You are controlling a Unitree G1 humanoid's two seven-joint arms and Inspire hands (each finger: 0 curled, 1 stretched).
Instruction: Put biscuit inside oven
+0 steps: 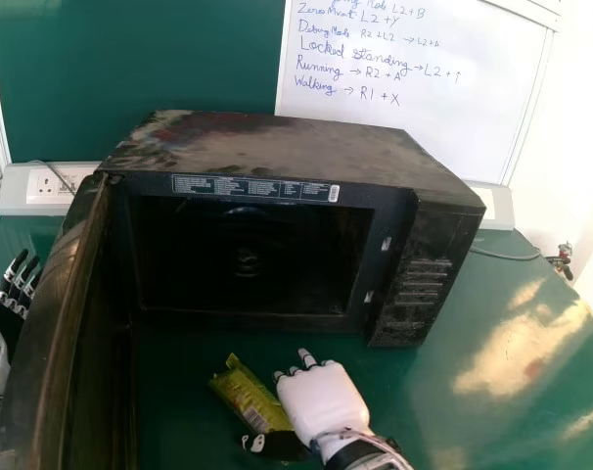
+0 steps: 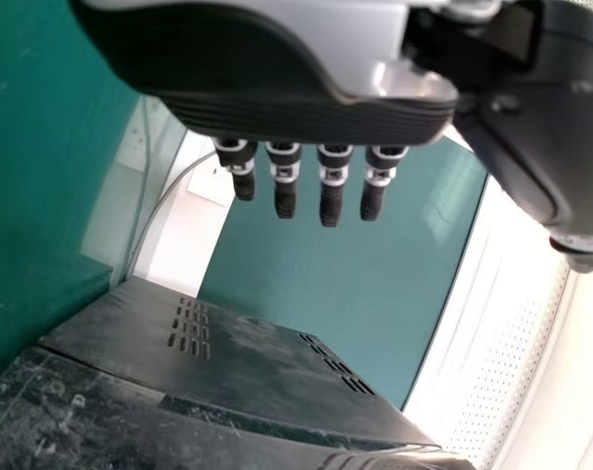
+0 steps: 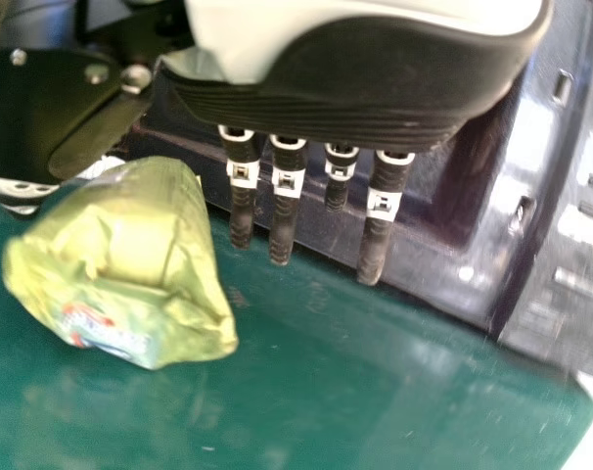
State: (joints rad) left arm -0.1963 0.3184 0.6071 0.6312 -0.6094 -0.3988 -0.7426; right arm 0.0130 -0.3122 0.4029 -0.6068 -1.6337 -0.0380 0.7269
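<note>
The green biscuit packet [image 1: 250,396] lies on the table before the black oven [image 1: 252,259], whose door stands open on the left. My right hand [image 1: 321,397] is over the table just right of the packet, its thumb by the packet's near end. In the right wrist view the fingers of my right hand [image 3: 285,196] are straight, and the packet [image 3: 125,259] lies between them and the thumb, not gripped. My left hand [image 1: 5,308] is beyond the oven door at the far left; in the left wrist view my left hand [image 2: 306,176] has straight fingers.
The oven door [image 1: 64,323] juts toward me between my left hand and the packet. Behind the oven stand a whiteboard [image 1: 404,117] and a socket box [image 1: 44,188]. Green table surface [image 1: 517,343] extends to the right of the oven.
</note>
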